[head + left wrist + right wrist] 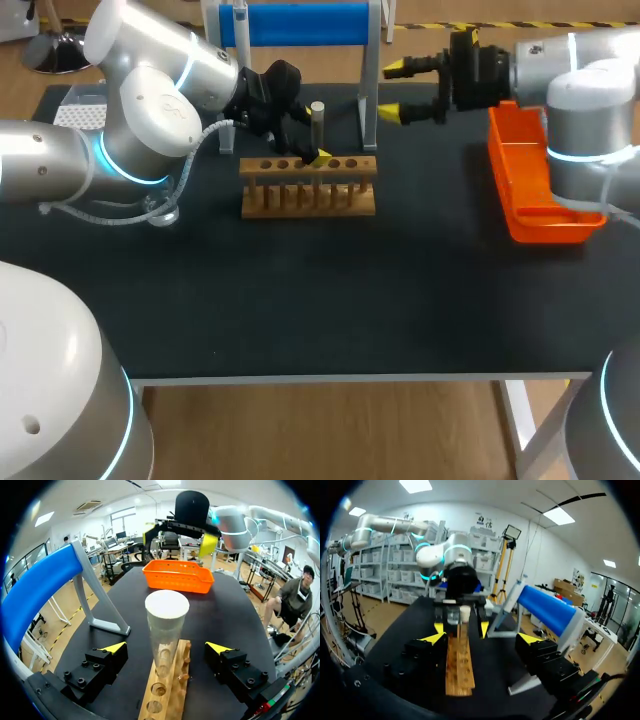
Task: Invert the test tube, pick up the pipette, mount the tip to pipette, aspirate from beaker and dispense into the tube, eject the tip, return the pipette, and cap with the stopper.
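Observation:
A clear test tube (165,630) with a white stopper (167,606) stands upright in the wooden rack (308,196). My left gripper (166,648) is open, one yellow-tipped finger on each side of the tube and both apart from it. In the head view the left gripper (312,151) is at the rack's back edge beside the tube (317,124). My right gripper (392,92) is open and holds nothing, off to the right behind the rack. From the right wrist view, my right gripper (482,639) looks along the rack (459,664) toward the tube (465,615).
An orange tray (540,190) lies along the table's right side. A blue-barred stand (300,22) rises at the back behind the rack. A small clear beaker (226,137) stands left of the rack, and a white box (80,113) sits at the far left corner.

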### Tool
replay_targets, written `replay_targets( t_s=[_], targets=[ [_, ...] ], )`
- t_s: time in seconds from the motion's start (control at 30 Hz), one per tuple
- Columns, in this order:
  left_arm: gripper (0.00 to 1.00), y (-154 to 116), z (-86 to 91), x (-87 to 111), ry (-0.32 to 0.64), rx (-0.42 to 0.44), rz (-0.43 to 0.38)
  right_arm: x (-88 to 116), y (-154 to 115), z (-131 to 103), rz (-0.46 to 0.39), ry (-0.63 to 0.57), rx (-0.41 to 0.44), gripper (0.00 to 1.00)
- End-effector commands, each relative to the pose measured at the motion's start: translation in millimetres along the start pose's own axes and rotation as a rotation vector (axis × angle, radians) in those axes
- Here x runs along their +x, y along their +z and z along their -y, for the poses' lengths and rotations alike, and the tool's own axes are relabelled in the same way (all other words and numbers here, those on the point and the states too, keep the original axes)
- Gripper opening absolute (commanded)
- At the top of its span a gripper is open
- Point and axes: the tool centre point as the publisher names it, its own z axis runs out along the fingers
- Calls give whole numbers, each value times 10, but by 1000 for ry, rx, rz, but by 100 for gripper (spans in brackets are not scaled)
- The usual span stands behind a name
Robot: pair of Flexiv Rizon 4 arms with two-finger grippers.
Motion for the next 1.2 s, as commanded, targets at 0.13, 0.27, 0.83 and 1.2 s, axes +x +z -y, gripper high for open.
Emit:
replay_targets(
  t_s=[0.13, 0.27, 0.83, 1.2],
  targets=[
    [100, 0, 4, -4, -1, -2, -2, 129, -66, 144, 54, -32, 211, 100],
    [100, 0, 4, -4, -1, -2, -2, 129, -66, 144, 54, -32, 211, 100],
    [100, -91, -53, -4, -12, -37, 22, 129, -66, 144, 54, -32, 211, 100],
    [100, -432, -251, 0, -97, -164, 159, 129, -66, 144, 54, -32, 211, 100]
  ],
)
